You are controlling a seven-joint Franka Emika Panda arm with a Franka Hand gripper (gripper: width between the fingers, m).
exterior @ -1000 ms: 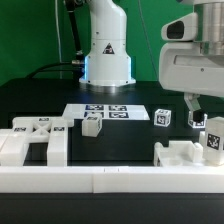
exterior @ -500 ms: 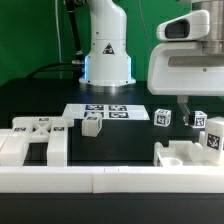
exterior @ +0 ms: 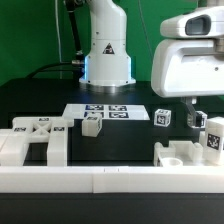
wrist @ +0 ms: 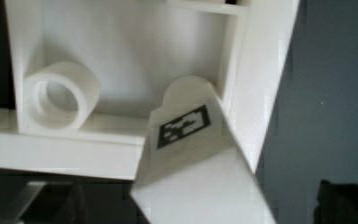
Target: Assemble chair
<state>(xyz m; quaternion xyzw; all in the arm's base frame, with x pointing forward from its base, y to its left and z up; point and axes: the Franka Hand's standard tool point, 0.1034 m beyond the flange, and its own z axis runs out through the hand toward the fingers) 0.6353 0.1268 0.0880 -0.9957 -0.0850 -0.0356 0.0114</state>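
The chair lies in separate matte-white tagged parts. A large blocky part [exterior: 35, 140] sits at the exterior view's left, with a small block [exterior: 92, 124] beside it. Two small cubes [exterior: 162, 117] [exterior: 198, 120] sit at the right, in front of them a low part [exterior: 183, 155] and an upright tagged part [exterior: 213, 141]. My gripper [exterior: 190, 101] hangs above these right-hand parts. In the wrist view my gripper [wrist: 190, 205] is open. A slanted tagged part [wrist: 188, 130] shows between the dark fingers [wrist: 345, 200] with gaps on both sides. Beyond it lies a part with a round hole [wrist: 55, 95].
The marker board [exterior: 105, 111] lies flat in the middle of the black table, in front of the robot base [exterior: 107, 55]. A long low white border rail [exterior: 110, 181] runs along the front edge.
My gripper head has turned but has barely shifted. The chair parts have not moved.
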